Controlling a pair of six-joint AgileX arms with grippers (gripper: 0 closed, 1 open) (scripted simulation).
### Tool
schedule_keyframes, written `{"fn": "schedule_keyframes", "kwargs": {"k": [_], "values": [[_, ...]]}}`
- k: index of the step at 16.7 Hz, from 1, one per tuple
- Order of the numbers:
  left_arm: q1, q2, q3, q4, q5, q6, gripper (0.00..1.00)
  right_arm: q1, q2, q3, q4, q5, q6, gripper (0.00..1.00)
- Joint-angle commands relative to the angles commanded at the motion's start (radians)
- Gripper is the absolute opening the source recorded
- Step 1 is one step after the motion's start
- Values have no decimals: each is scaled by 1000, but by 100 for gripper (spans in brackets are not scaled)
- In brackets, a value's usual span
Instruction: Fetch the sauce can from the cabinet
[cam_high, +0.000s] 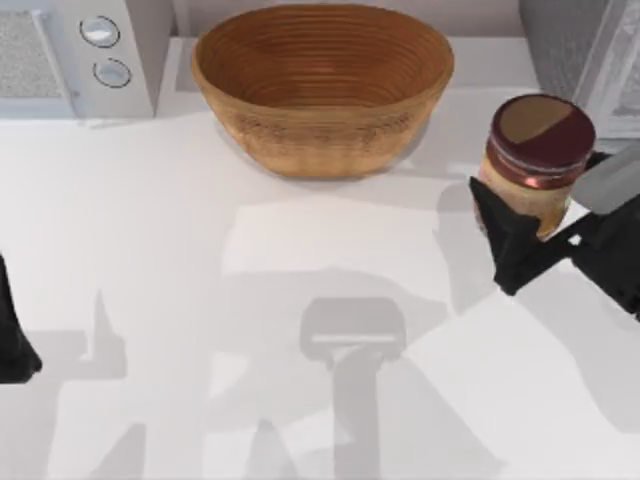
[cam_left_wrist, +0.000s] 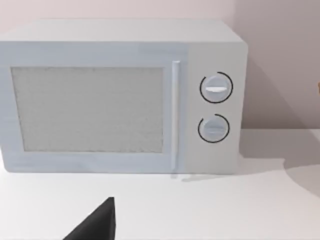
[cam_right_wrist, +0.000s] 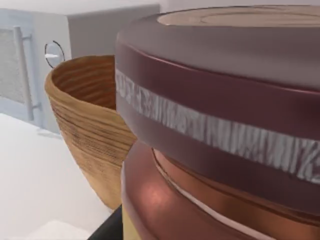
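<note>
Right gripper (cam_high: 528, 222) pinches the sauce can (cam_high: 536, 160) upright at the table's (cam_high: 200, 250) right side, beside the woven basket (cam_high: 322, 85); no label legible; left gripper (cam_high: 12, 340) parked at left edge, finger state unclear

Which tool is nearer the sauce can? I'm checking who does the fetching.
Right. The right tool is closed around the sauce can at the table's right side; the left tool sits far off at the left edge.
</note>
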Motion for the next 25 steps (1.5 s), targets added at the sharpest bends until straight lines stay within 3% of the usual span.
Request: {"fn": "schedule_keyframes", "kwargs": {"k": [9, 16, 25], "values": [[0, 0, 0, 0, 0, 0, 100, 75, 391, 81, 311, -65, 4, 0], [0, 0, 0, 0, 0, 0, 100, 76, 405, 93, 311, -62, 5, 0], [0, 0, 0, 0, 0, 0, 100, 140, 589, 327, 263, 1, 2, 0]]}}
